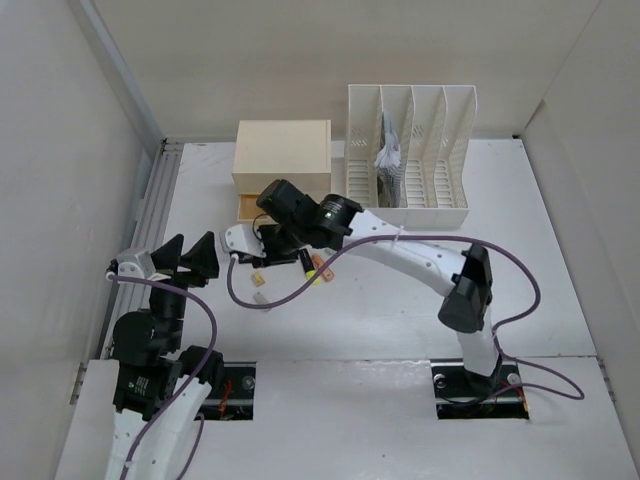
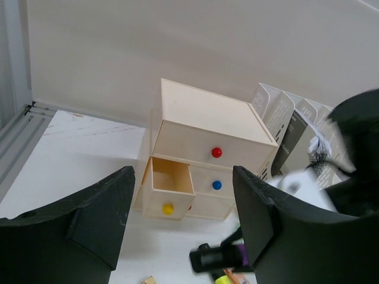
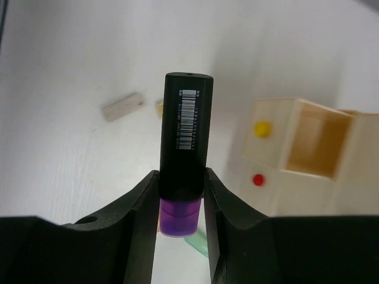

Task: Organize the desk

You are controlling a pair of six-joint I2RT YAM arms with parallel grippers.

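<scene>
The desk (image 1: 400,300) is a white tabletop with pale walls. My right gripper (image 1: 297,252) hangs over it in front of the cream drawer box (image 1: 282,150). In the right wrist view this gripper (image 3: 182,201) is shut on a black marker (image 3: 186,130), gripped just above its purple cap (image 3: 177,222). The same marker (image 2: 222,255) shows low in the left wrist view. The box's drawer with the yellow knob (image 2: 169,192) is pulled out and looks empty. My left gripper (image 1: 190,257) stands open at the left, apart from everything, its fingers (image 2: 100,219) framing the box.
A white slotted file rack (image 1: 410,150) holding papers stands right of the drawer box. A yellow highlighter (image 1: 322,278), an orange item (image 1: 322,265) and small wooden blocks (image 1: 258,281) lie under the right gripper. A grooved metal rail (image 1: 140,240) runs along the left edge.
</scene>
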